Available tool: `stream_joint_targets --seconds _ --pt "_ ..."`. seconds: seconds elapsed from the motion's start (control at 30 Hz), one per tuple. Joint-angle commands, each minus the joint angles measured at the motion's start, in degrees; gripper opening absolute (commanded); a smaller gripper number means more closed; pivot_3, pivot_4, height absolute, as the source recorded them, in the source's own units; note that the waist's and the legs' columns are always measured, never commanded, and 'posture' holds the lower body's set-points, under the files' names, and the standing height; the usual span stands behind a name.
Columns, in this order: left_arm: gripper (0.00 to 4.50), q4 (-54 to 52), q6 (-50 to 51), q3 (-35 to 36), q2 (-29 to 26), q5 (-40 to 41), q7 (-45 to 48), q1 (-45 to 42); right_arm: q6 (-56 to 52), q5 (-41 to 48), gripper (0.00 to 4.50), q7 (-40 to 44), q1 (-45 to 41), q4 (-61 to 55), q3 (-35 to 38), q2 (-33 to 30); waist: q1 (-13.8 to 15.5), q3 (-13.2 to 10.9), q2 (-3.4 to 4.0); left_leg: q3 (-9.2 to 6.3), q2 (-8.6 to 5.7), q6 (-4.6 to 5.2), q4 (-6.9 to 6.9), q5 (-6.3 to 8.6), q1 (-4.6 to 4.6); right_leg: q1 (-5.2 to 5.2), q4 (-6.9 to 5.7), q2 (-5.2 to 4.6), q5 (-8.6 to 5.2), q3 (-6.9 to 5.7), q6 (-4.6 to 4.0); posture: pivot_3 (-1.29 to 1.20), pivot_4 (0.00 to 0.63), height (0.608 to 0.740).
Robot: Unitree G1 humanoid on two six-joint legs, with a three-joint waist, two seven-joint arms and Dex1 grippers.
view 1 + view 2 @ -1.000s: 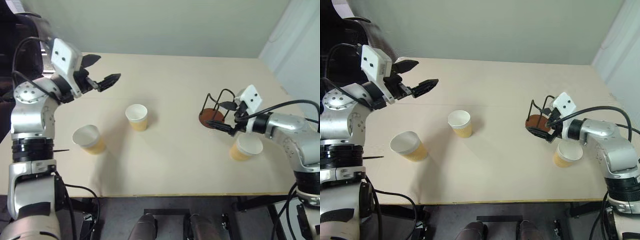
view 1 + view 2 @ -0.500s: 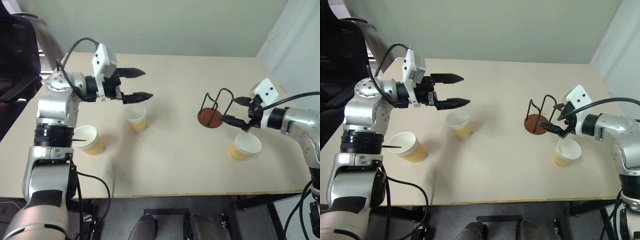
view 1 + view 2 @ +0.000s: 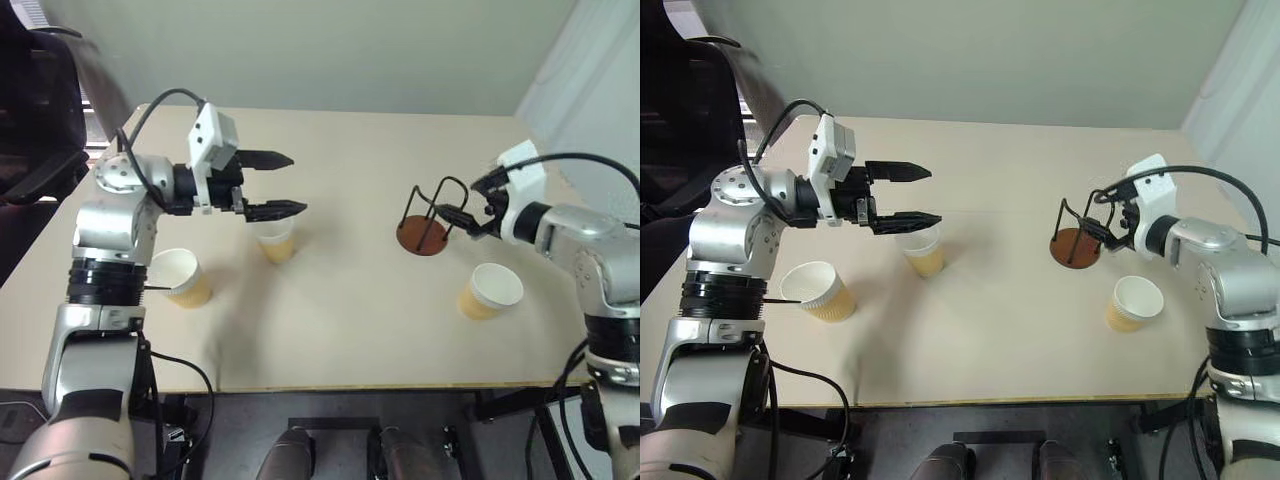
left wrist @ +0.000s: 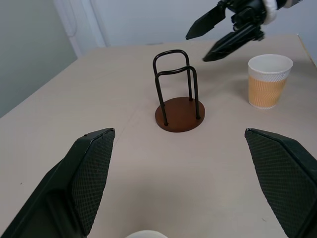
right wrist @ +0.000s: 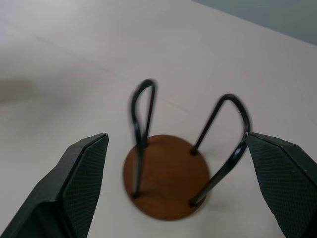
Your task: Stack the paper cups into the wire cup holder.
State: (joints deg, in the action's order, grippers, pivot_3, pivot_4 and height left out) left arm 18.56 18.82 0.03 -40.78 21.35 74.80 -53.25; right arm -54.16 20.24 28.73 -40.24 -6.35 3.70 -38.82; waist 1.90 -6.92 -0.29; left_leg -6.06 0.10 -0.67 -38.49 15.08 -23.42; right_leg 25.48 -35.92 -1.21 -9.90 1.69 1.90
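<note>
Head views: three cups stand upright and apart on the bench, none yet in the holder, which stands empty right of centre. The left gripper hovers just above the middle cup with its fingers spread wide and pointing toward the holder, gripping nothing. The left cup stands near the bench's left edge, beside the left arm. The right gripper sits just beside the holder on its right, fingers open and empty, and the right cup stands nearer the front edge, below that arm. Left wrist view: the left fingers stand wide apart; the white rim of the middle cup shows just beneath them, with the holder, the right cup and the right gripper beyond. Right wrist view: the right fingers frame the holder, whose wire loops rise from the round brown base; no contact with the wires is visible. Judgement: the step in hand is the approach to the first grasp, with the right gripper reaching in to grasp the holder. The next move calls for reaching the right fingers in to the holder and closing them, while the left gripper stays where it is.
</note>
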Motion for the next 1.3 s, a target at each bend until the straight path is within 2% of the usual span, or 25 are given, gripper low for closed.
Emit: stream_joint_targets --seconds 0.03,0.37,0.6,1.03,1.13,1.3 --pt "4.5 -2.42 0.25 2.11 -1.0 1.26 -0.16 -0.41 -1.23 -0.94 4.47 -1.33 -1.45 -0.77 0.29 0.07 0.11 -0.01 0.01 -0.01 0.0 0.0 0.0 0.0 -0.01 0.0 0.0 0.0 0.0 0.0 0.0 0.0 0.15 0.74" --pt "4.5 -0.66 3.23 1.86 -3.27 3.85 6.67 -0.76 -4.77 3.71 4.47 3.79 -1.22 -5.06 -0.45 0.18 -0.02 -0.02 0.04 0.01 -0.01 -0.49 0.0 -0.28 -0.31 0.29 0.05 0.0 -0.01 0.0 0.0 0.0 0.15 0.74" --pt "4.5 2.25 2.35 1.17 -2.68 2.55 9.06 -2.58 -1.97 0.74 4.47 1.86 -2.81 -1.53 -2.61 2.23 -0.05 -0.03 0.04 0.0 -0.01 -0.41 -0.11 -0.24 -0.4 0.35 0.02 -0.01 0.03 0.0 0.02 0.0 0.15 0.74" --pt "4.5 1.19 2.56 1.78 -3.2 2.5 8.45 -2.3 4.84 -6.69 4.47 0.9 -5.23 8.03 -7.74 5.56 -0.13 -0.04 0.07 -0.01 0.0 -0.39 -0.14 -0.24 -0.52 0.48 0.02 -0.01 0.06 0.0 0.04 0.0 0.15 0.74" --pt "4.5 0.81 2.92 1.95 -3.43 2.69 8.27 -2.06 5.84 -8.2 3.6 0.92 -5.93 10.05 -8.56 6.14 -0.12 -0.05 0.08 -0.01 -0.01 -0.39 -0.14 -0.24 -0.54 0.48 0.02 -0.01 0.06 0.0 0.04 0.0 0.15 0.74" --pt "4.5 0.91 3.07 2.1 -3.81 2.77 8.31 -1.9 6.51 -9.67 1.74 2.08 -7.32 12.69 -9.41 6.12 -0.09 -0.06 0.09 -0.01 -0.01 -0.4 -0.15 -0.25 -0.56 0.5 0.02 -0.01 0.07 -0.01 0.04 0.0 0.15 0.74"
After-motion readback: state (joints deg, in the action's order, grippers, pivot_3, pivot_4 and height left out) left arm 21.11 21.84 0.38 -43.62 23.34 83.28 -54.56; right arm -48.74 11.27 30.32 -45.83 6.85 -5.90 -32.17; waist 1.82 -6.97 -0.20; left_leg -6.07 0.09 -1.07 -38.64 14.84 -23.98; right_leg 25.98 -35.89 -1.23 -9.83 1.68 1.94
